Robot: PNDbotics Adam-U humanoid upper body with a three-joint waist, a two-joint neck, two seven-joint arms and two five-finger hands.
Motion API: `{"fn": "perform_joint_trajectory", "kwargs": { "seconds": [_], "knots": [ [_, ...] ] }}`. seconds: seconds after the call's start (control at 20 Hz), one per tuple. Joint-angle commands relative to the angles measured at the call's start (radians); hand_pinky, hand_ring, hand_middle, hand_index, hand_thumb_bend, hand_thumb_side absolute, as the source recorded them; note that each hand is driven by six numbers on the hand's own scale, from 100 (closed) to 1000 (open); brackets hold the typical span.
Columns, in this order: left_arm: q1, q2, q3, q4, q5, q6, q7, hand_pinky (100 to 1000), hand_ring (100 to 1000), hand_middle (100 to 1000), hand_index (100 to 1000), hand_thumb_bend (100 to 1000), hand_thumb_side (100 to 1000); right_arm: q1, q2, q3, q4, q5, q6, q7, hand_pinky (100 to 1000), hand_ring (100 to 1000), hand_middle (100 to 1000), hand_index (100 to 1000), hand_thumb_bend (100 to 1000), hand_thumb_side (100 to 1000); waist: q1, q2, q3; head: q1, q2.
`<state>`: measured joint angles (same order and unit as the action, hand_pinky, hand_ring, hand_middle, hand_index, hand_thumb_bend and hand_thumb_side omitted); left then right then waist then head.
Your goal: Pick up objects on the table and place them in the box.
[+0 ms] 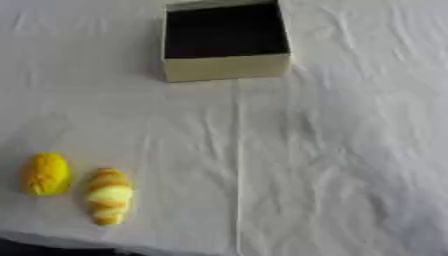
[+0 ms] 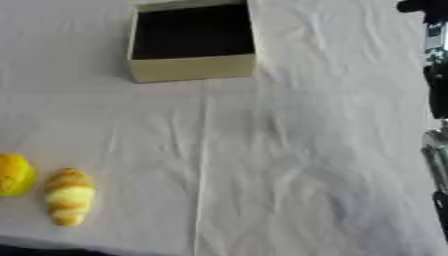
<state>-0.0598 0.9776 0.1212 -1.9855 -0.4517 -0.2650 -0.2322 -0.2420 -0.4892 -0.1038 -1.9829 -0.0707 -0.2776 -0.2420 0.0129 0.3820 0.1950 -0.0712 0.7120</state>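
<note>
A cream box (image 1: 226,67) with a dark inside stands open at the far middle of the table. Near the front left lie two things side by side: a yellow rounded object (image 1: 45,173) and, just to its right, an orange and pale yellow striped object (image 1: 109,196) shaped like a croissant. Black and silver parts of my right arm and hand (image 2: 435,145) run down the right edge of the right eye view, far from both objects and the box. My left hand shows in neither view.
A white wrinkled cloth (image 1: 306,165) covers the table, with a fold line running from the box toward the front. The table's front edge shows as a dark strip (image 1: 52,248) at the lower left.
</note>
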Motion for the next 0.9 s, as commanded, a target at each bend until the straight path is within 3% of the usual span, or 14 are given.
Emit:
{"fn": "perform_joint_trajectory", "kwargs": {
  "seconds": [0.05,0.2,0.35,0.6,0.9],
  "knots": [
    [0.0,0.064,-0.042,-0.014,-0.061,-0.001,-0.137,897,937,849,915,487,399,-0.011,-0.027,-0.004,-0.017,-0.004,-0.002,0.005,841,646,682,772,100,593,0.002,-0.018,-0.004,0.01,-0.001],
    [-0.003,0.076,-0.084,-0.014,-0.121,-0.001,-0.22,905,943,853,918,559,343,-0.013,-0.024,-0.002,-0.017,-0.007,-0.001,0.008,841,646,682,771,100,597,0.003,-0.017,-0.01,0.017,0.0],
    [-0.003,0.079,-0.118,-0.014,-0.162,0.014,-0.277,910,951,856,924,603,225,-0.013,-0.018,0.0,-0.017,-0.01,0.002,0.011,841,646,682,771,100,606,0.003,-0.016,-0.016,0.022,-0.001],
    [-0.021,0.075,-0.155,-0.006,-0.201,0.052,-0.32,905,953,860,930,611,216,-0.017,-0.017,0.002,-0.017,-0.014,0.001,0.015,841,646,682,771,100,606,0.005,-0.014,-0.022,0.034,0.001],
    [-0.061,0.047,-0.19,0.057,-0.237,0.096,-0.298,888,942,854,928,565,222,-0.016,-0.011,0.003,-0.017,-0.017,0.003,0.018,842,646,681,771,100,611,0.004,-0.011,-0.03,0.048,-0.001]
  ]
}}
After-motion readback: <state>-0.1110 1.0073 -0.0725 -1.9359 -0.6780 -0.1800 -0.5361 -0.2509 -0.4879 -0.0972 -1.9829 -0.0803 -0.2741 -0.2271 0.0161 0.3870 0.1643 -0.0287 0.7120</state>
